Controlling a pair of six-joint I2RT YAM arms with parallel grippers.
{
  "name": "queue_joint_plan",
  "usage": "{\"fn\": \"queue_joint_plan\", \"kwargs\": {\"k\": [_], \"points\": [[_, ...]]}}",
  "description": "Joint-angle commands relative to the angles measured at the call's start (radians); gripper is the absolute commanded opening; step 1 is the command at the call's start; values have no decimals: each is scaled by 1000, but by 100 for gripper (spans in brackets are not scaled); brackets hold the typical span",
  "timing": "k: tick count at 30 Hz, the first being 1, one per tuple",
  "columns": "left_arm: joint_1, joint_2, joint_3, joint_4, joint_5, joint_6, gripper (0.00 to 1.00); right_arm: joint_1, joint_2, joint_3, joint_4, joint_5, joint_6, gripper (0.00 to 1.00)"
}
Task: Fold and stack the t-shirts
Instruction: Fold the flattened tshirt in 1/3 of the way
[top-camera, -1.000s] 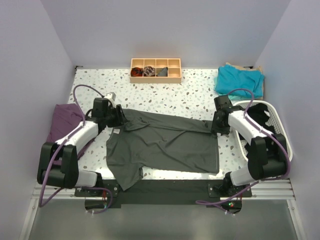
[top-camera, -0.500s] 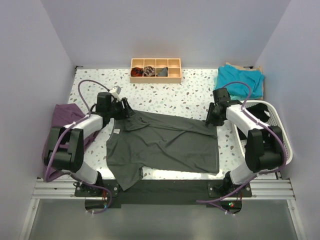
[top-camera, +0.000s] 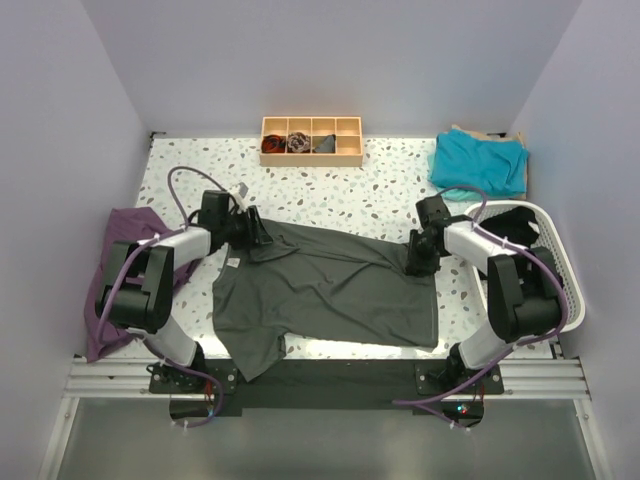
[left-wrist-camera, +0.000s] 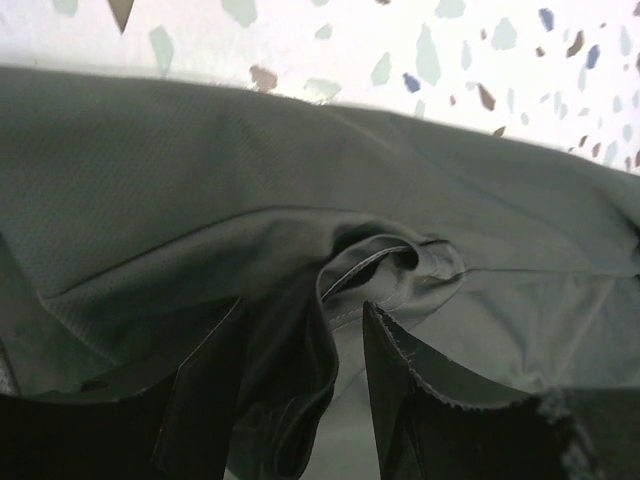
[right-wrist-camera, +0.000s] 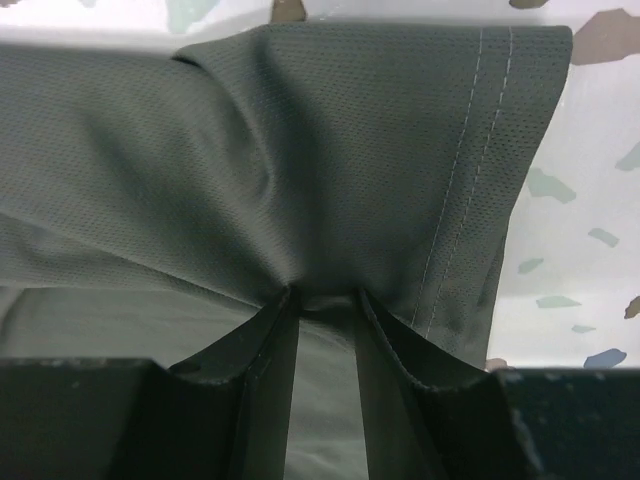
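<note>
Both arms reach out low over the desk (top-camera: 330, 195), forearms angled inward toward its middle.

- Left arm (top-camera: 185, 242): elbow folded back near the left edge, wrist pointing right. The left gripper (top-camera: 255, 232) sits at the far-left corner of the charcoal t-shirt (top-camera: 330, 295).
- Left wrist view: the left gripper (left-wrist-camera: 305, 305) has its jaws apart. A bunched fold of the shirt lies between them against one finger (left-wrist-camera: 215, 400). A strip of cloth shows through beside the other finger.
- Right arm (top-camera: 480, 245): elbow raised by the right edge, wrist pointing left and down. The right gripper (top-camera: 418, 258) is on the shirt's far-right corner.
- Right wrist view: the right gripper (right-wrist-camera: 322, 295) has its fingers drawn close and still closing on the cloth beside the stitched hem. Creases fan out from the tips.

Count:
- T-shirts, two.
  - The charcoal t-shirt is spread flat across the middle and near part of the desk, with one sleeve trailing toward the near edge.
  - The teal t-shirt (top-camera: 478, 162) is folded at the far-right corner, well apart from both grippers.
- Purple cloth (top-camera: 130, 240), one, heaped at the left edge.
- White basket (top-camera: 556, 245), one, at the right edge behind the right arm.
- Wooden tray (top-camera: 311, 158), one, at the middle of the far edge. Three of its compartments hold small items too small to identify.
</note>
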Motion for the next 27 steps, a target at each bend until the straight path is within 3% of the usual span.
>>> {"fn": "queue_joint_plan", "kwargs": {"k": [1, 7, 12, 15, 19, 23, 27], "points": [[-3, -63, -19, -65, -32, 36, 54, 20, -36, -50, 3, -34, 4, 31], [-4, -178, -62, 32, 185, 25, 54, 34, -50, -61, 3, -27, 8, 29], [-15, -220, -55, 5, 304, 43, 53, 40, -33, -51, 4, -29, 1, 29], [-17, -233, -61, -52, 294, 63, 50, 40, -34, -48, 4, -26, -1, 29], [-20, -269, -71, -95, 113, 57, 57, 40, -42, -48, 9, -37, -1, 30], [-20, -298, -90, -60, -61, 36, 60, 42, -40, -50, 16, -50, -3, 30], [-23, -229, -75, 19, -75, 11, 60, 43, -34, -47, 24, -67, -3, 30]]}}
